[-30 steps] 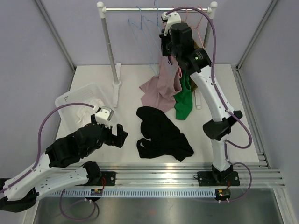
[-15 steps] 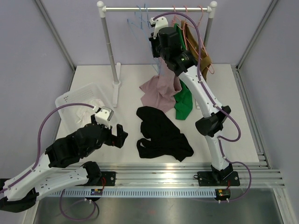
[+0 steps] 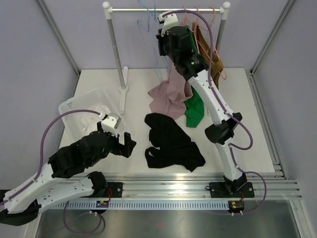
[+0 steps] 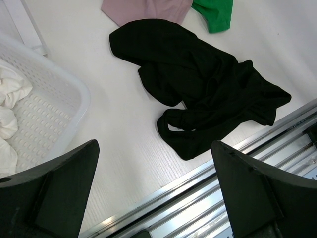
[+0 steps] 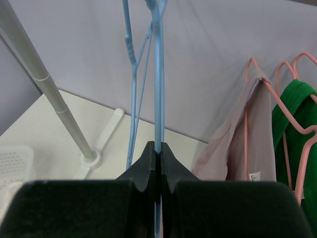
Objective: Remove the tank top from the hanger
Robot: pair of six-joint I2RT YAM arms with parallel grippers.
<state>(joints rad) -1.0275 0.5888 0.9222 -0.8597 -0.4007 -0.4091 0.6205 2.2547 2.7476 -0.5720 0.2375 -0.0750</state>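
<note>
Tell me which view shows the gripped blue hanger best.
Right wrist: the blue hanger runs up the centre, pinched by the right gripper, jaws shut. Top external shows only faint blue wire. Left wrist misses it.

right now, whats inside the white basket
White cloth, bunched in lumps, lies in the basket; the rest of its mesh floor that shows is bare. Whatever is under the cloth is covered, and the left arm hides its near corner in the top view.
</note>
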